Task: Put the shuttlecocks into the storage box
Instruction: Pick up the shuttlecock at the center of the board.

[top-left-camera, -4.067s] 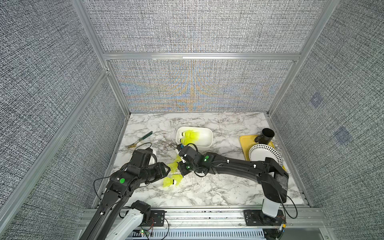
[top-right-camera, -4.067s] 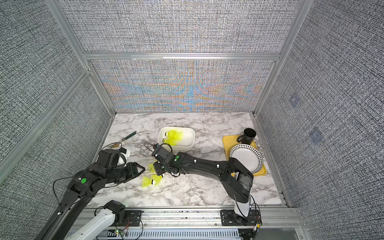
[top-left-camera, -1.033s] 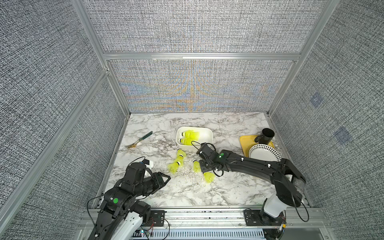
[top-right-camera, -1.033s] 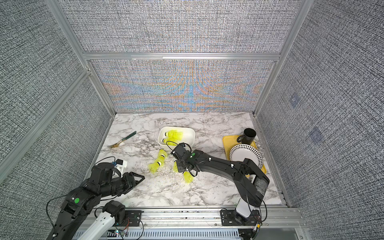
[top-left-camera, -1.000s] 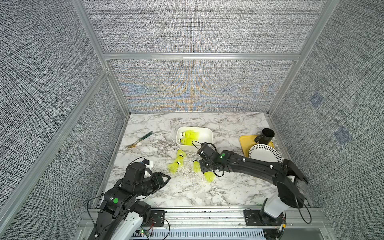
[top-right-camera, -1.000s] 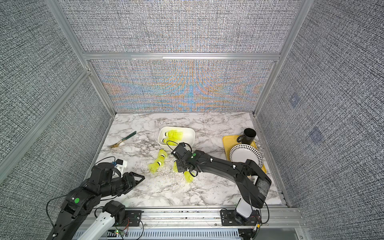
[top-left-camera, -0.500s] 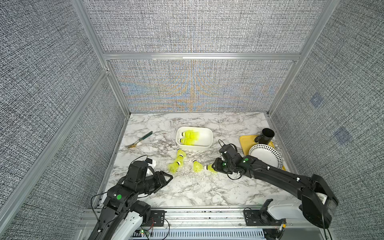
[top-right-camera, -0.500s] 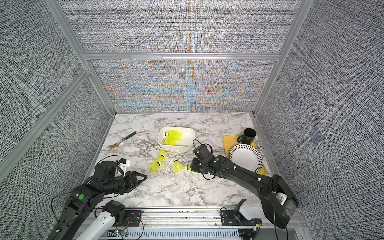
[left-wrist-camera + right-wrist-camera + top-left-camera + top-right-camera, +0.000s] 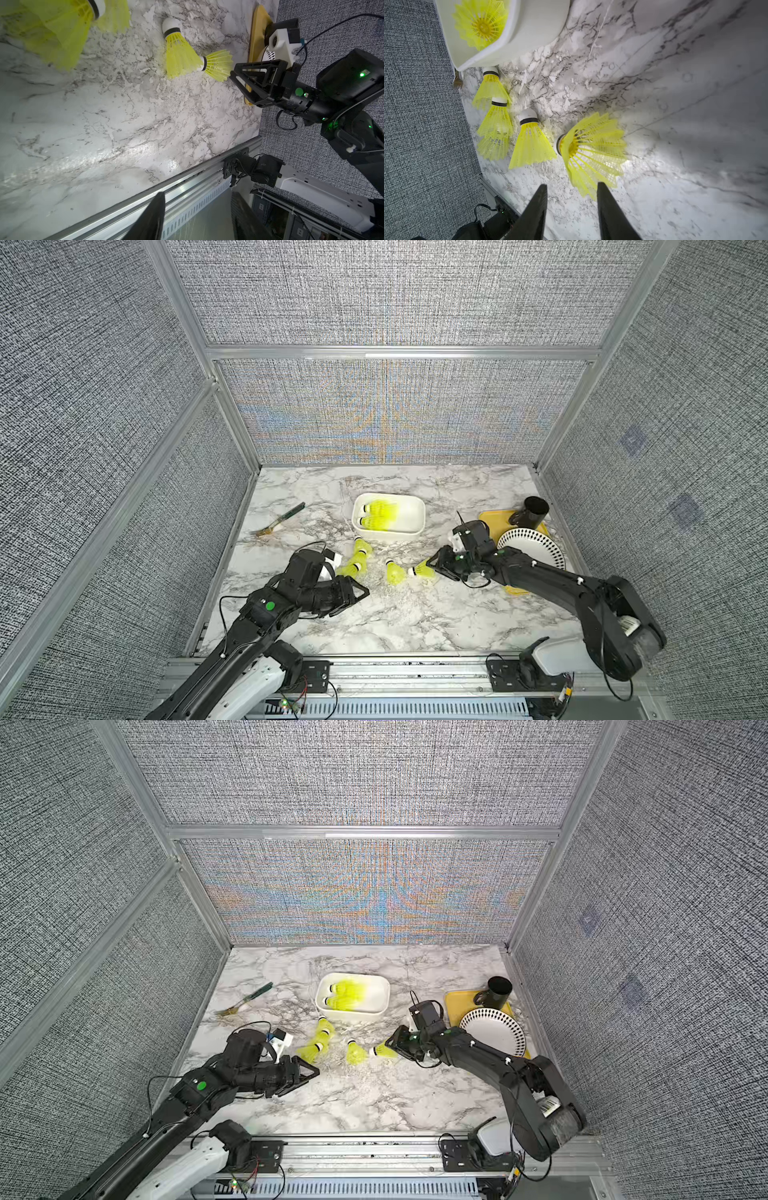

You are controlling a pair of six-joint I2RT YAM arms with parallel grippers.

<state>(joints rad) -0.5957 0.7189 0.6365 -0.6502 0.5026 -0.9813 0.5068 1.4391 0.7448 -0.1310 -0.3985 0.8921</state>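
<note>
– In front of the box [image 9: 390, 538], five shuttlecocks [image 9: 394, 572] lie loose on the marble, and at least two more rest inside it. Which one is the right gripper [image 9: 572, 187] after?

– The one off the box's front right corner [image 9: 591, 153]. It lies on its side, cap toward its neighbour and open skirt toward the jaws. They stand partly apart and hold nothing, their tips right at the skirt's rim.

– So how should the pick go?

– My reading: the mesh skirt will flex and spring, so a pinch at its rim could slip. Better to push on until the pads flank the narrow end near the black band, then close gently. The cap sits against the neighbour's skirt, so a straight lift should leave that one undisturbed. Then carry it over the box's rim and let go low, in the bare half.

– And the left gripper [image 9: 365, 593]?

– Farther out in front of the box than the loose ones, jaws apart and empty. It should keep clear.
</note>
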